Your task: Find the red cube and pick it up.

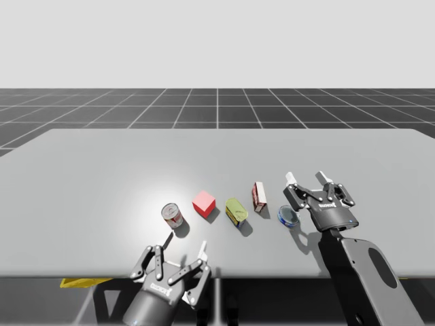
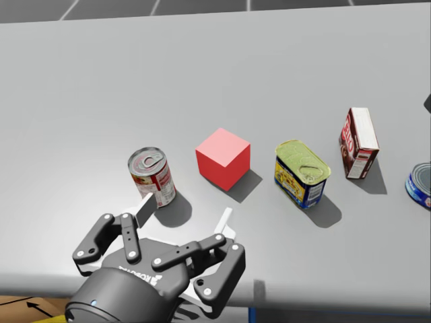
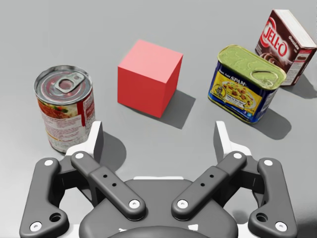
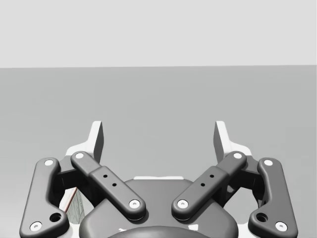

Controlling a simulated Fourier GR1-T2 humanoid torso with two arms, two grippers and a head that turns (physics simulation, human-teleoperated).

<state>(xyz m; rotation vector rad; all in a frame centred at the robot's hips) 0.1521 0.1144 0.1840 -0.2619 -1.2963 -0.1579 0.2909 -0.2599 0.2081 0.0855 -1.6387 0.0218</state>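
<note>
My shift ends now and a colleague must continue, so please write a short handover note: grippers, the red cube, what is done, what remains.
Left gripper: open, holding nothing; the red cube is ahead of it, untouched.
Right gripper: open, holding nothing, beside the flat blue can, away from the cube.
Red cube: sits between the red-labelled round can and the yellow-topped tin, touching neither.
Done: cube located, left gripper roughly facing it.
Left to do: advance the left gripper, close on the cube, lift.
</note>
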